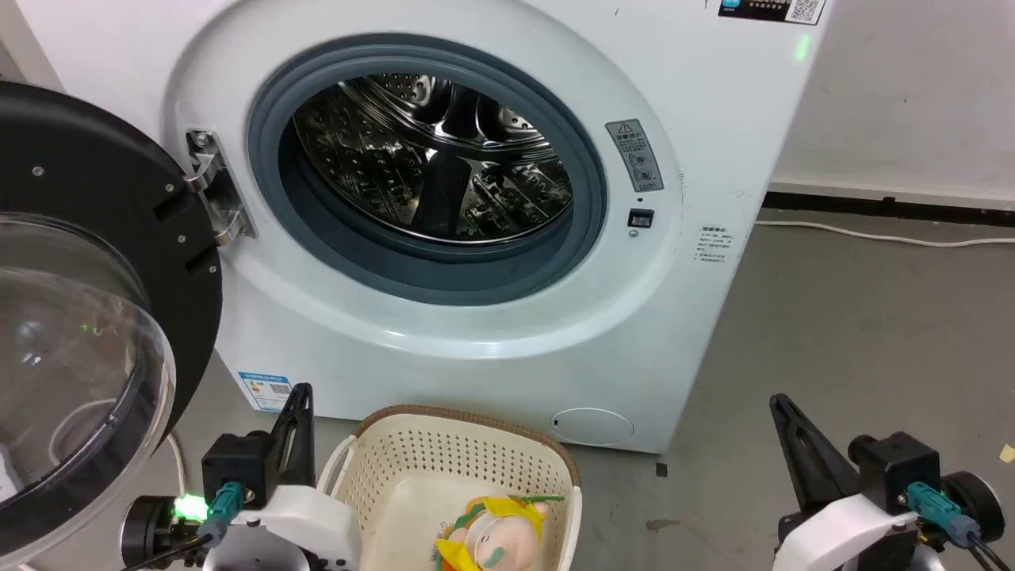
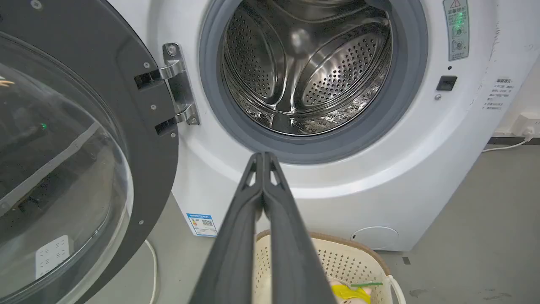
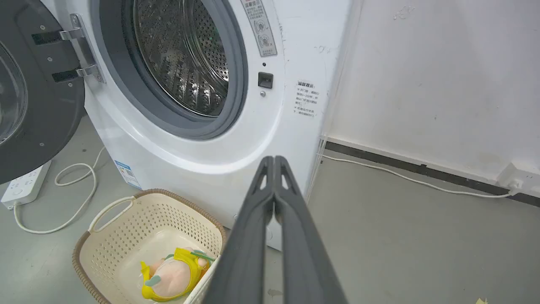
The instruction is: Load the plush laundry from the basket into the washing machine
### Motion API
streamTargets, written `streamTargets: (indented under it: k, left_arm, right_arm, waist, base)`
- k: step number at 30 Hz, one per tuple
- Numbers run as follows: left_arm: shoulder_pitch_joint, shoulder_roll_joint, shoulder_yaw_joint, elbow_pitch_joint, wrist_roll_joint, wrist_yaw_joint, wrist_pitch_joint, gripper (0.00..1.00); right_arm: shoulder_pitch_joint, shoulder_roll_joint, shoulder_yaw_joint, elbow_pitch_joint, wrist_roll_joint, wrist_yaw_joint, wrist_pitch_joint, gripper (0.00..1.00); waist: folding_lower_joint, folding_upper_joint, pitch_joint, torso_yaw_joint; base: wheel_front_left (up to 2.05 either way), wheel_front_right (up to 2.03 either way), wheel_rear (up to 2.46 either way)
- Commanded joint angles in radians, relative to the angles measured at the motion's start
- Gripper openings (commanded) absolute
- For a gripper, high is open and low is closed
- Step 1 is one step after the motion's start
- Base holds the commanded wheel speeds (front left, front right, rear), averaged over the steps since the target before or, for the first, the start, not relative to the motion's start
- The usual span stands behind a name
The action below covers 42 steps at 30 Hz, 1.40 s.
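Plush laundry (image 1: 492,535) lies in the basket (image 1: 444,452) before the open washing machine (image 1: 476,349); left claw (image 2: 263,154) and right claw (image 3: 274,157) clenched on nothing.

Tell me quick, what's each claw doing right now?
Left claw: closed, holding nothing.
Right claw: closed, holding nothing.

Drum (image 1: 432,159): glossy perforated steel; door seal (image 1: 588,198) matt grey rubber. Basket (image 1: 444,460): cream perforated plastic, smooth. Plush toy (image 1: 496,535): soft fuzzy cloth.
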Motion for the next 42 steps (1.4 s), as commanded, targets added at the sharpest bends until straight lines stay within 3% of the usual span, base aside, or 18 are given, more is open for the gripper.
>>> streamTargets:
  k: [1,29,30,42]
  left_arm:
    - [0.015,0.000,0.000,-0.004,0.002,-0.004,0.000,0.00]
    - [0.000,0.000,0.000,0.000,0.000,0.000,0.000,0.00]
    - [0.000,0.000,-0.001,0.000,0.000,0.000,0.000,1.00]
    - [-0.001,0.000,-0.012,-0.001,-0.006,0.007,-0.015,1.00]
  right_arm:
    - [-0.012,0.000,0.000,0.002,-0.006,-0.001,0.000,0.00]
    - [0.000,0.000,0.000,0.000,0.000,0.000,0.000,0.00]
    - [0.000,0.000,0.000,0.000,0.001,0.000,0.000,1.00]
    - [0.002,0.000,-0.006,-0.005,0.018,0.000,-0.014,1.00]
  waist:
    - [0.0000,0.0000,0.000,0.000]
    - [0.0000,0.0000,0.000,0.000]
    - [0.0000,0.0000,0.000,0.000]
    - [0.0000,0.0000,0.006,-0.002]
  base:
    - [0.00,0.00,0.00]
    - [0.00,0.00,0.00]
    - [0.00,0.00,0.00]
    - [0.00,0.00,0.00]
